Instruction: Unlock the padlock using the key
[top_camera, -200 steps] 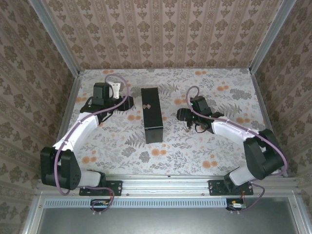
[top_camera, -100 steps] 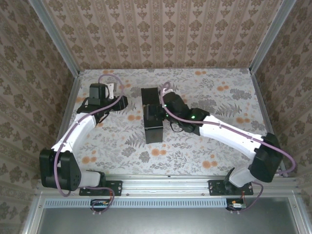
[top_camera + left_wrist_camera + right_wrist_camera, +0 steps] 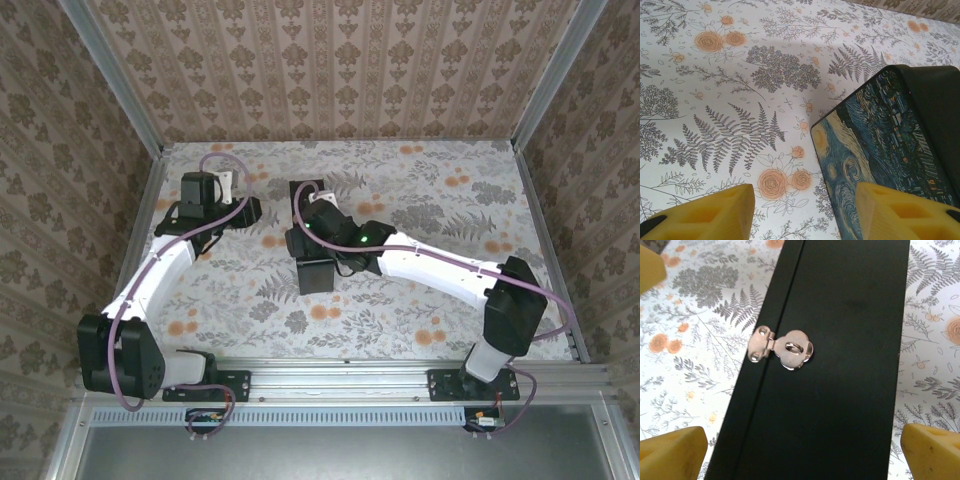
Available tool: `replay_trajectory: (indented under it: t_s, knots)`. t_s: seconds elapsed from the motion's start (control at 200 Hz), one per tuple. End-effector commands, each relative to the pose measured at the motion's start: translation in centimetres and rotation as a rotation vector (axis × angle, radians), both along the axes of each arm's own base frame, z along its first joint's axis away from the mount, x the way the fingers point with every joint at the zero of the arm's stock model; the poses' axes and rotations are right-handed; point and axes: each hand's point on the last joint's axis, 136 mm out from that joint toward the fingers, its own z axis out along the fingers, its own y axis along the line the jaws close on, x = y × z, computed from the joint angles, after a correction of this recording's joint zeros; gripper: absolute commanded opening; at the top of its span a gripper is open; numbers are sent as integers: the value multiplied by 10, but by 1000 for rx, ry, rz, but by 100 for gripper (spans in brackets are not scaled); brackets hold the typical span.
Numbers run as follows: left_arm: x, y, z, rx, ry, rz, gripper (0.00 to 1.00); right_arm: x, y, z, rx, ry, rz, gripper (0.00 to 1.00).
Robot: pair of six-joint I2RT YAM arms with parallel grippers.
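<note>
The padlock and the key are out of view. A long black box (image 3: 318,275) lies in the middle of the table, and its swirly blue painted lid (image 3: 875,150) faces the left wrist camera. On its black side sits a silver hasp (image 3: 782,347) whose staple has nothing hanging from it. My right gripper (image 3: 802,452) hovers over that side, open wide, its yellow fingertips (image 3: 672,452) apart at about the box's width. Seen from above, the right gripper (image 3: 305,238) covers the box's middle. My left gripper (image 3: 243,211) is open just left of the box, the box's corner under its right fingertip (image 3: 905,212).
The table (image 3: 420,300) has a floral cloth and is fenced by patterned walls on three sides, with a metal rail (image 3: 340,372) along the near edge. The right arm (image 3: 440,265) stretches across the table's right half toward the box.
My right arm has swung left from beside the box to above it, and its jaws have opened wider. The left gripper has drifted slightly left and stays open.
</note>
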Motion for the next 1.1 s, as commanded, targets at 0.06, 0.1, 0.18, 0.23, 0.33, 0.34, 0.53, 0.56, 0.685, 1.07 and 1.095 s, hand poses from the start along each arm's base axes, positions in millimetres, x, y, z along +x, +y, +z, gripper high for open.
replay_trajectory:
  t_s: [0.06,0.1,0.18,0.23,0.33,0.34,0.53,0.56,0.685,1.07,1.095]
  knots:
    - [-3,-5,5,-11,-14,-27,56,0,2,-21,-76,38,1,100]
    - [-3,-6,4,-11,-12,-33,56,0,3,-25,-86,48,9,99]
    - [-3,-5,5,-10,-13,-33,56,-1,4,-33,-84,69,11,94]
    - [-4,-5,5,-7,-12,-34,56,-1,5,-35,-54,83,10,90]
    - [-5,-4,7,1,-19,-33,55,-1,0,-40,14,119,-14,82]
    - [-5,-4,8,0,-19,-32,55,0,-1,-40,20,122,-17,81]
    - [-6,-4,10,-1,-23,-34,55,2,-23,-52,100,171,-64,78]
    - [-6,-4,10,-1,-21,-33,55,2,-27,-55,134,183,-79,78]
    - [-7,-3,11,-2,-22,-32,55,4,-37,-60,304,211,-84,80]
    - [-3,-5,34,-19,-53,-27,55,16,-73,-97,635,209,-55,93]
    - [-3,-5,35,-14,-54,-27,55,18,-71,-98,648,201,-45,94]
